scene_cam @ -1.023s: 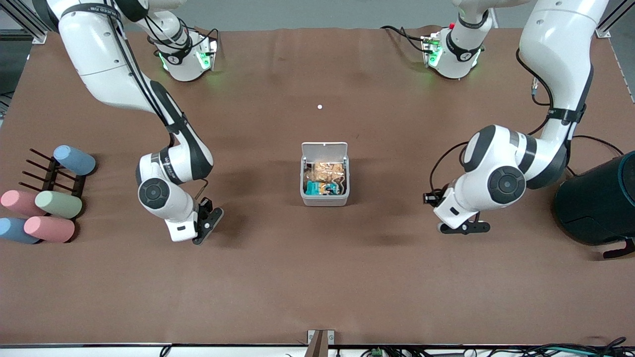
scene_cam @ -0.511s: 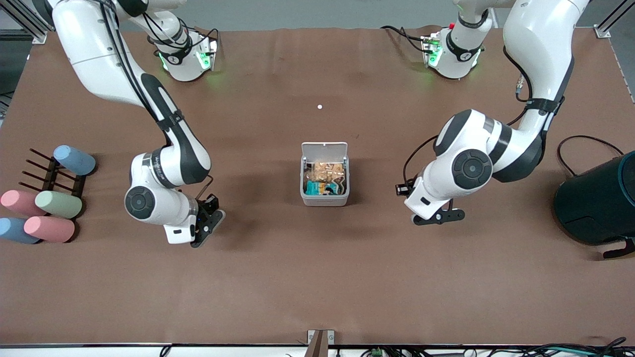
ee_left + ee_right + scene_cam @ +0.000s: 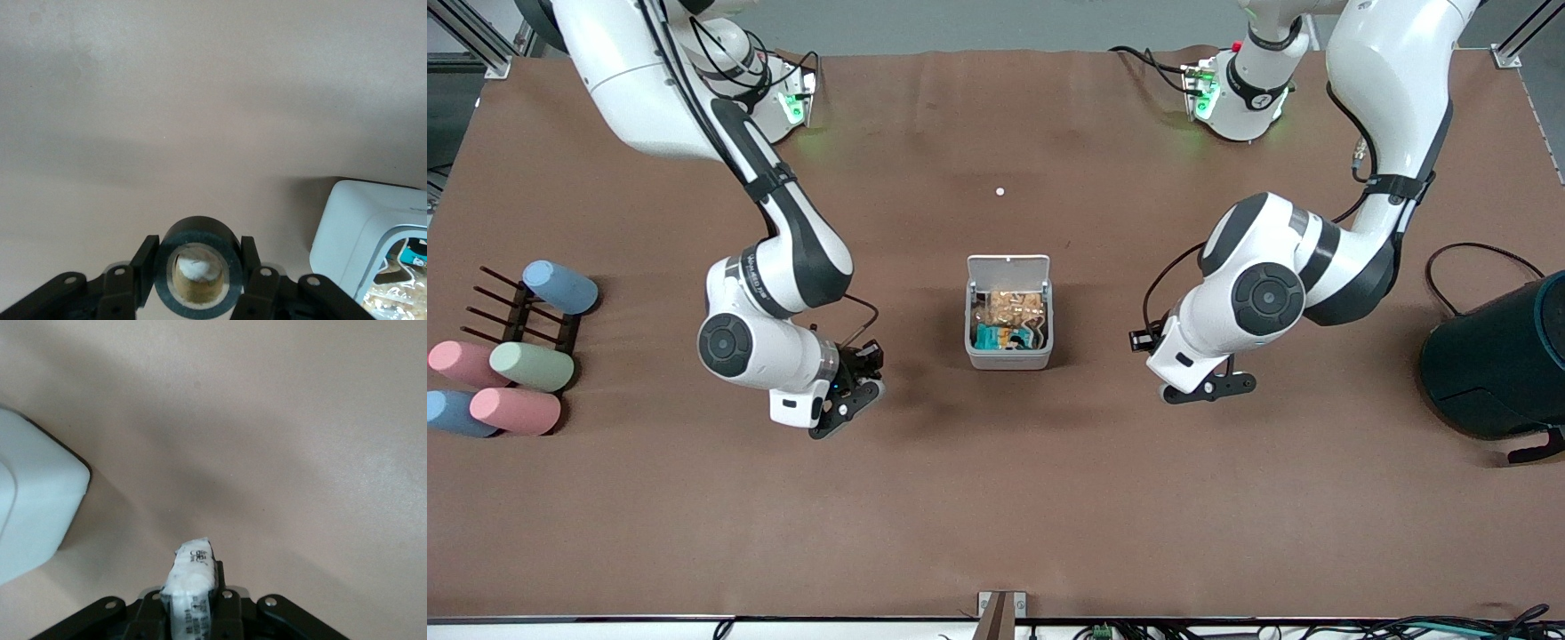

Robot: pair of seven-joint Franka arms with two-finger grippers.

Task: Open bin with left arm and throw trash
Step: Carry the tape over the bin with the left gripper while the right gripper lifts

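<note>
The bin [image 3: 1008, 324] sits mid-surface [image 3: 996, 498] with its lid [image 3: 1008, 267] swung up and snack packets showing inside; the left end effector [image 3: 1209, 388] hangs over bare surface beside the bin, toward the left arm's end, its fingers [image 3: 248, 257] clamped on a black ring of tape [image 3: 197, 265] with a pale core; the right end effector [image 3: 845, 411] hangs beside the bin toward the right arm's end, closed on a white crumpled wrapper [image 3: 191, 577]; pastel cylinders [image 3: 532, 366] lie at that end.
</note>
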